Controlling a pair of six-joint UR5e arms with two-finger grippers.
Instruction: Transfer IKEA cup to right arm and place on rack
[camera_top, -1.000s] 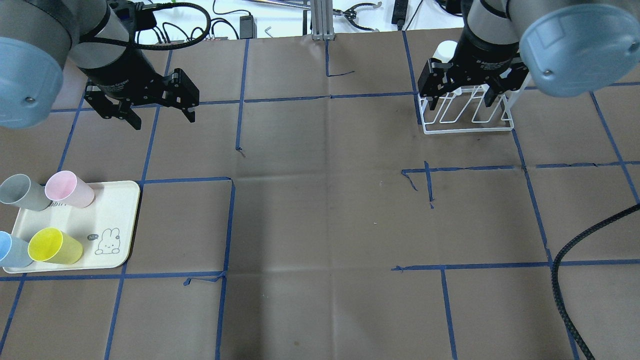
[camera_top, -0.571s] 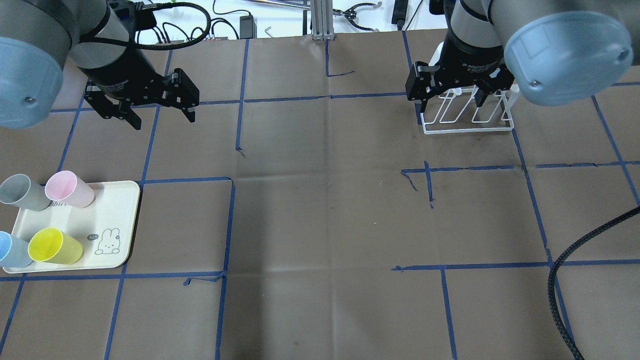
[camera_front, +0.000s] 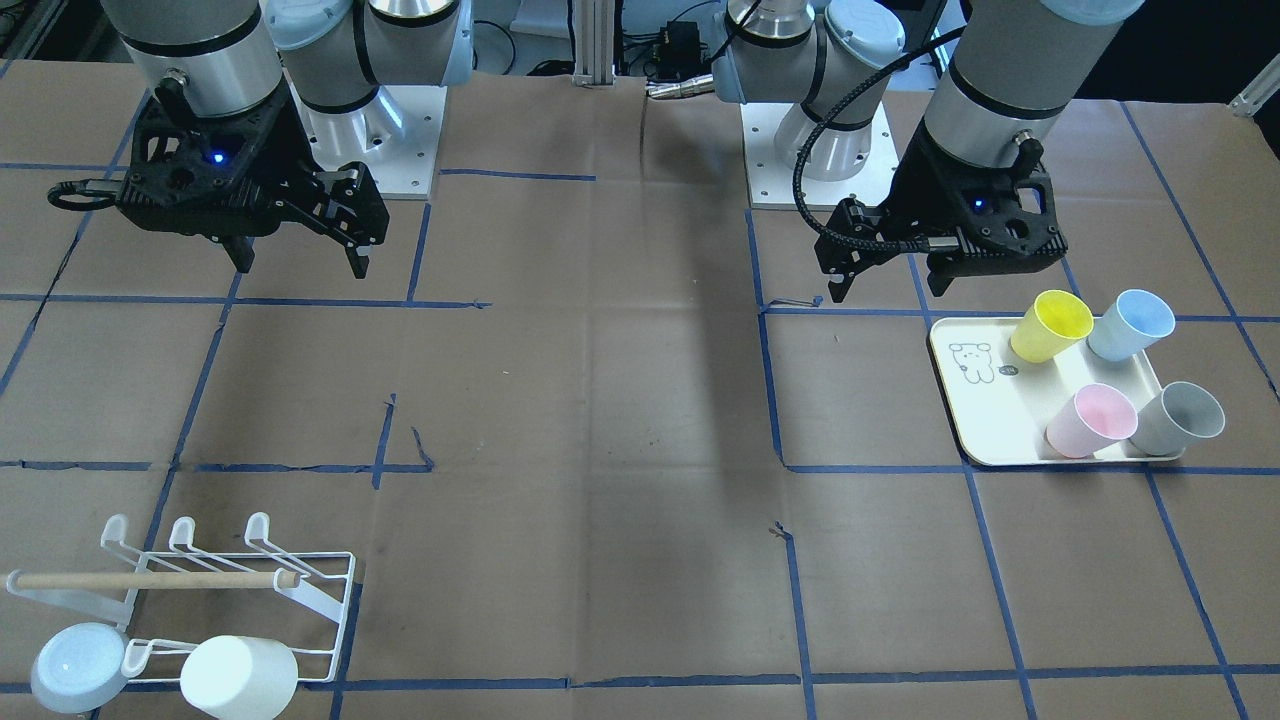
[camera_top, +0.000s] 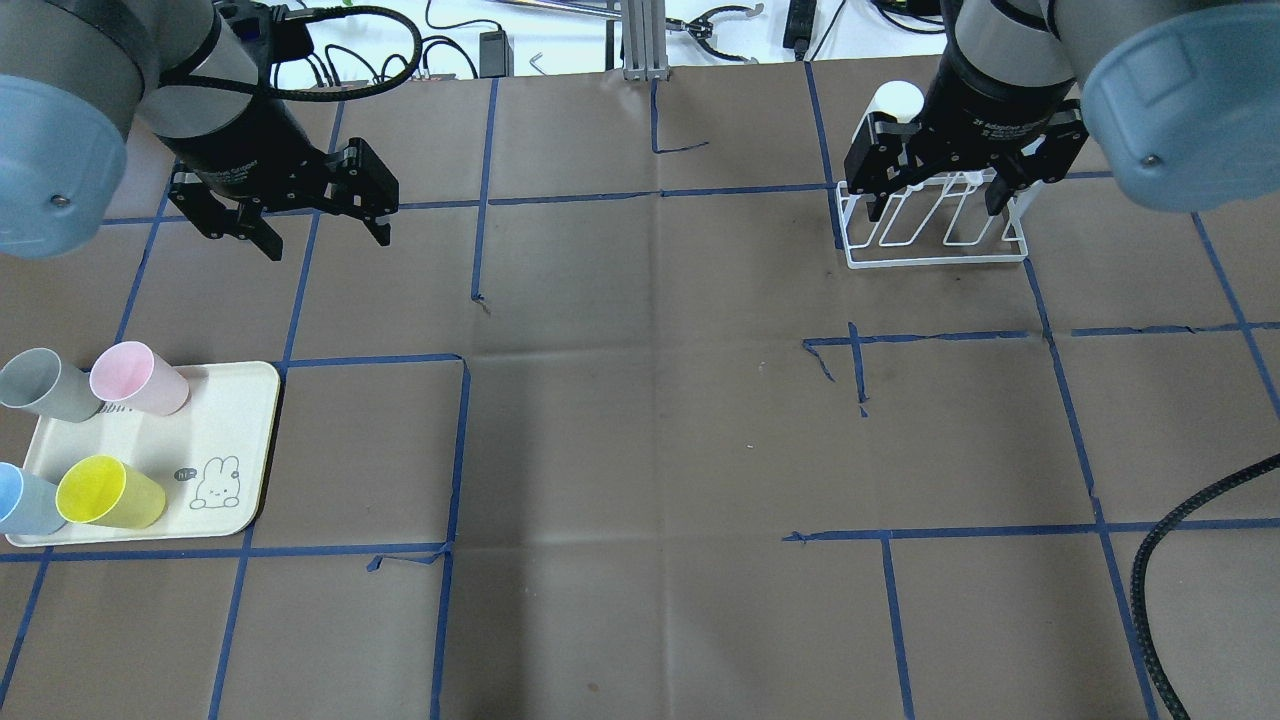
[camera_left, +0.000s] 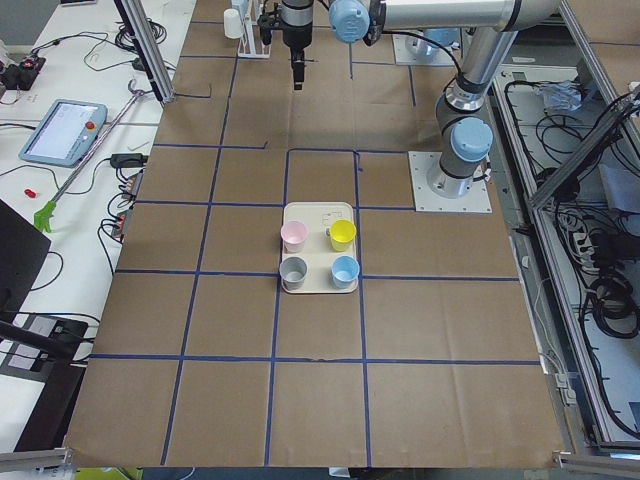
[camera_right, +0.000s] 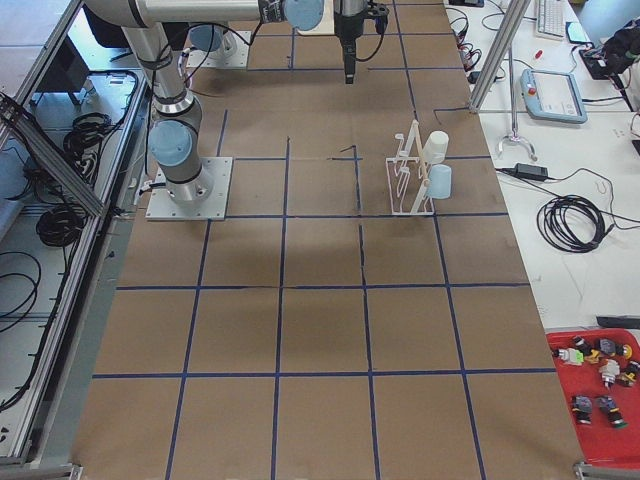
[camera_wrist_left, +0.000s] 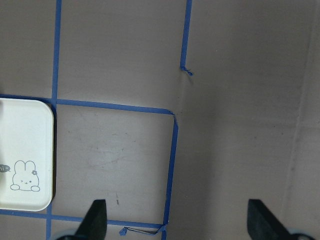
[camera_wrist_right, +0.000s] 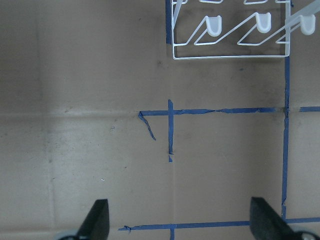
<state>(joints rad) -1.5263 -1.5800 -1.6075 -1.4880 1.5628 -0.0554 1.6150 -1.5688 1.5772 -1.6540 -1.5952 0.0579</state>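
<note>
Swinging back rightward, the right pincer (camera_top: 935, 205) uncovers the white cup (camera_top: 897, 98) on the rack (camera_top: 935, 258). It and the unmoved left pincer (camera_top: 328, 240) hang with jaws apart and empty, so the next cup likely comes from the 4 cups (camera_top: 110, 492) on the tray (camera_top: 235, 440). Overhead, the right pincer overlaps the rack, but the front-facing view shows it well apart, plus a pale blue cup (camera_front: 75, 665) hung there.

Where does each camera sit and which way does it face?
Front-facing: across the table, facing the robot; shows left claw near tray, right claw, rack nearest.
Overhead: behind the robot, looking forward and down; both claws.
Exterior left: table end on the tray's side; left arm near.
Exterior right: table end on the rack's side; right arm near.
Left wrist: looks straight down; fingertips, tray corner.
Right wrist: looks straight down; fingertips, rack edge.
Front-facing and overhead share tray and rack, mirrored.
</note>
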